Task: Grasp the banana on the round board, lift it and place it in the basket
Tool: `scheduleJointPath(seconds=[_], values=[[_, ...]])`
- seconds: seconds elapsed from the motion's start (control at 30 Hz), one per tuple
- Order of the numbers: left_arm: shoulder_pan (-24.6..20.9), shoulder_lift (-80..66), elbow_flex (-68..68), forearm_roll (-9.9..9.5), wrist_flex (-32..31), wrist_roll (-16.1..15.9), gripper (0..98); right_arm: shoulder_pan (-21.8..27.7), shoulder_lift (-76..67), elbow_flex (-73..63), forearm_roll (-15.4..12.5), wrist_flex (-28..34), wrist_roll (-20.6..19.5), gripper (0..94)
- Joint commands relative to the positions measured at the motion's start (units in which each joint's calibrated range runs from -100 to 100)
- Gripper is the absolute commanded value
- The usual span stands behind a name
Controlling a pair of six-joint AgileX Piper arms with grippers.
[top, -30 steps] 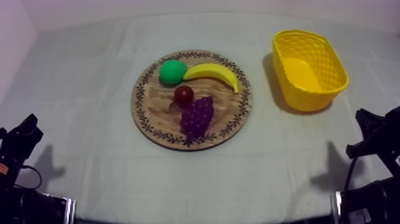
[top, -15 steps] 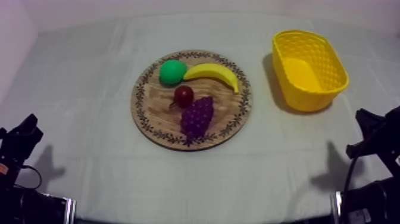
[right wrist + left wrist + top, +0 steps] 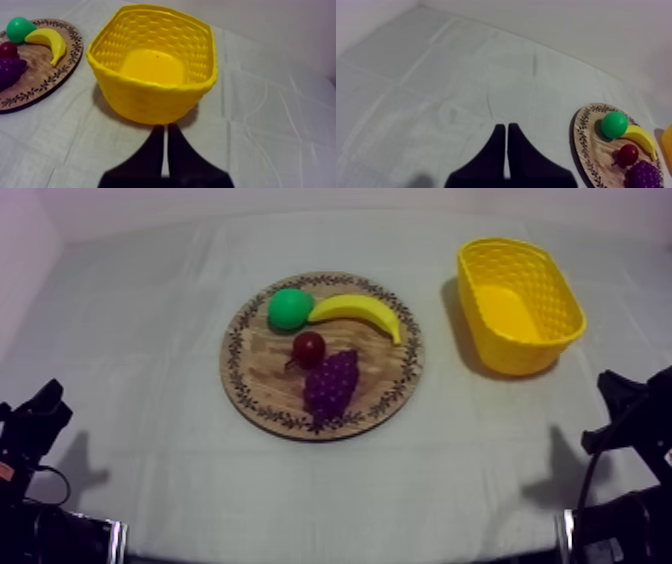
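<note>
Both pinched into narrow wedges, my left gripper (image 3: 506, 129) and right gripper (image 3: 163, 129) sit well apart from the banana (image 3: 358, 310) on the wooden board (image 3: 260, 370).

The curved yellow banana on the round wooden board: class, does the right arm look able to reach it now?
Probably yes. The banana lies uncovered on the board, nearest the yellow woven basket; the right gripper, jaws shut, need only skirt or clear that basket.

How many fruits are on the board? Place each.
4. On the wooden board: a green round fruit near the far edge, the banana beside it, the small red fruit at the centre, the bunch of grapes just nearer. None looks hidden.
</note>
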Motion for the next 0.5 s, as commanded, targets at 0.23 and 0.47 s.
scheduleJointPath(seconds=[0.23,0.47], values=[[0.0,0.0,0.0,0.02,0.0,0.0,0.1,0.0,0.0,0.0,0.0,0.0,0.0,0.6],[0.0,0.0,0.0,0.02,0.0,0.0,0.1,0.0,0.0,0.0,-0.1,0.2,-0.9,0.5]])
